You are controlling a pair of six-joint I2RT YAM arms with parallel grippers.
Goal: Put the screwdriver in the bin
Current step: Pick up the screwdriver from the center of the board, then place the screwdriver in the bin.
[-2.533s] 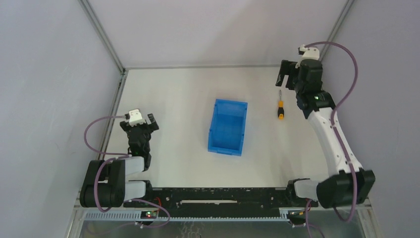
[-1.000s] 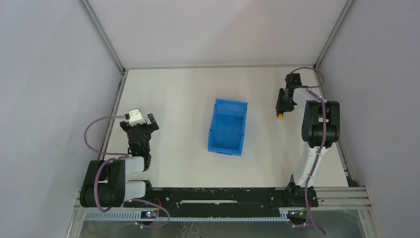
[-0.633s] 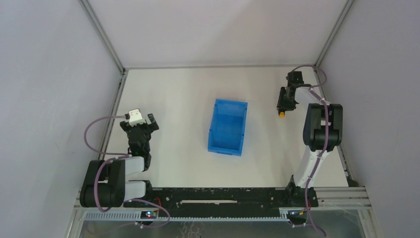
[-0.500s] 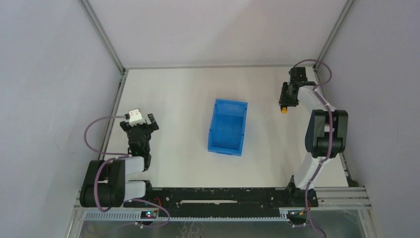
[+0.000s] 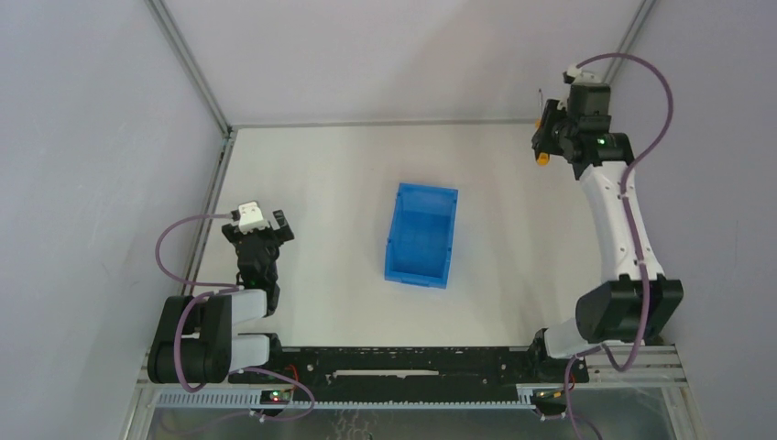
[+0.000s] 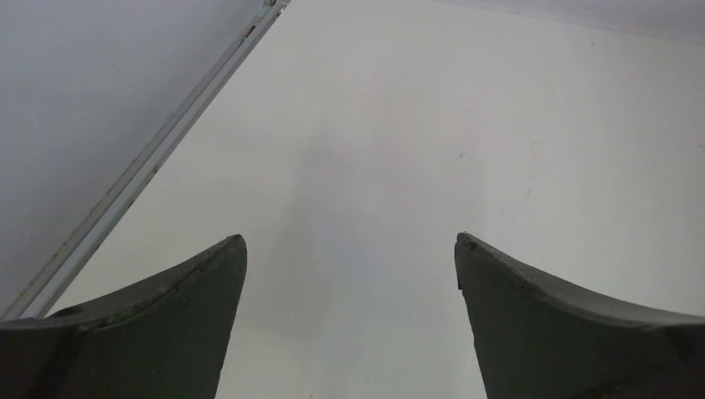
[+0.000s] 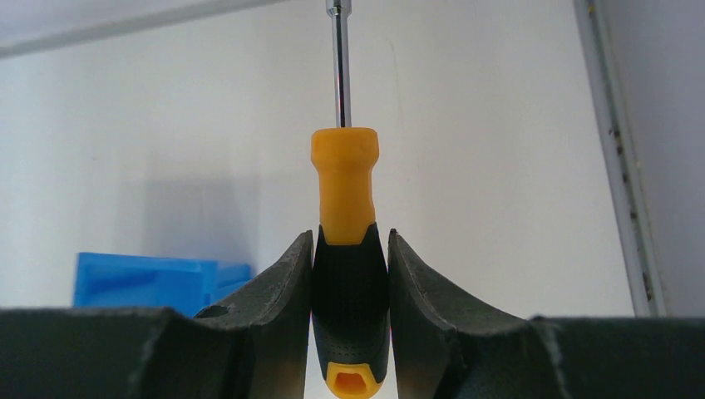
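Brightly, evenly lit from overhead. Soft, faint grey shadows on table (image 7: pixel 199 208) in both wrist views. Thin glint along screwdriver (image 7: pixel 345 191) shaft. Sharp focus overall.

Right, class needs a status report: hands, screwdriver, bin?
Right hand shut on screwdriver, aloft far right. Left hand open, empty. Bin mid-table, nothing between.

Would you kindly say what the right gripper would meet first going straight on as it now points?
Probably the bare table: the tip of the screwdriver held in the right gripper would touch first. The bin lies off-line, to the left. Depth is unclear.
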